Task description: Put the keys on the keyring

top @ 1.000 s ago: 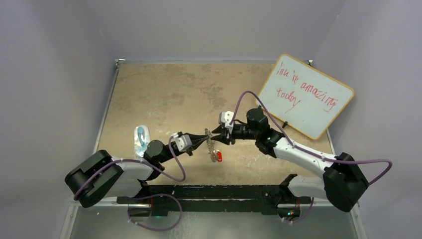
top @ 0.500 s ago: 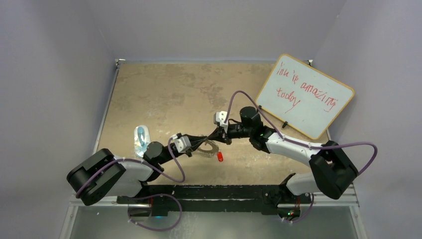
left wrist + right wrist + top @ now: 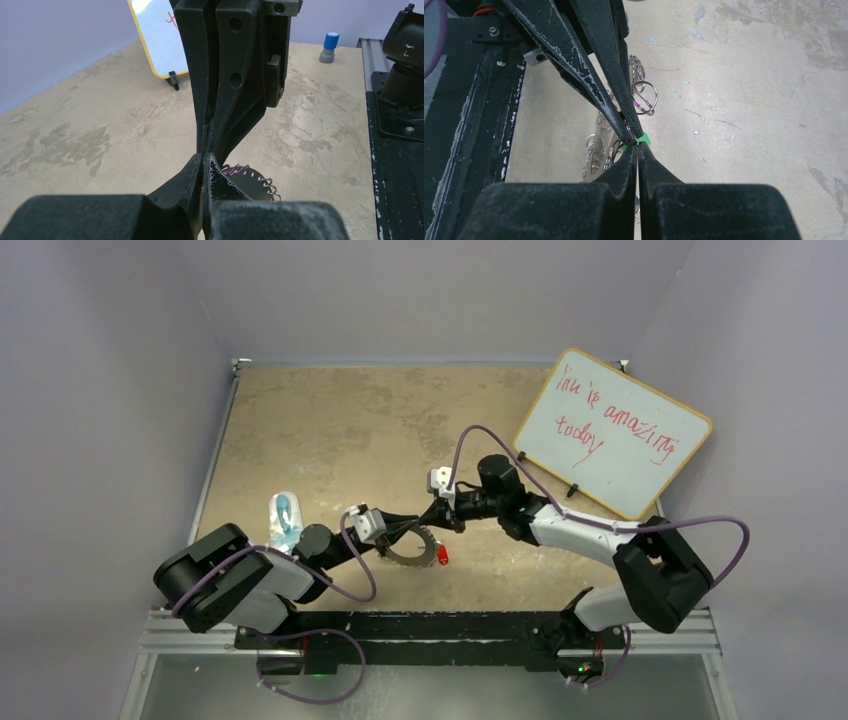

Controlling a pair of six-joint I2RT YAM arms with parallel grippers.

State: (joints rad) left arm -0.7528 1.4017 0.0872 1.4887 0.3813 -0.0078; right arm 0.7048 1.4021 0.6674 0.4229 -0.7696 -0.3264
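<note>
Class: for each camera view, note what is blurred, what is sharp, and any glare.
Top view: soft even light, whiteboard writing readable, keyring small but sharp. Left wrist view: left gripper a dark near blur, whiteboard glaring bright. Right wrist view: right gripper blurred at its base, table and green key speck crisp.

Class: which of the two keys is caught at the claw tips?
The green-headed key: its green shows where the right claw meets the left claw. The red-headed key lies apart, beside the keyring.
</note>
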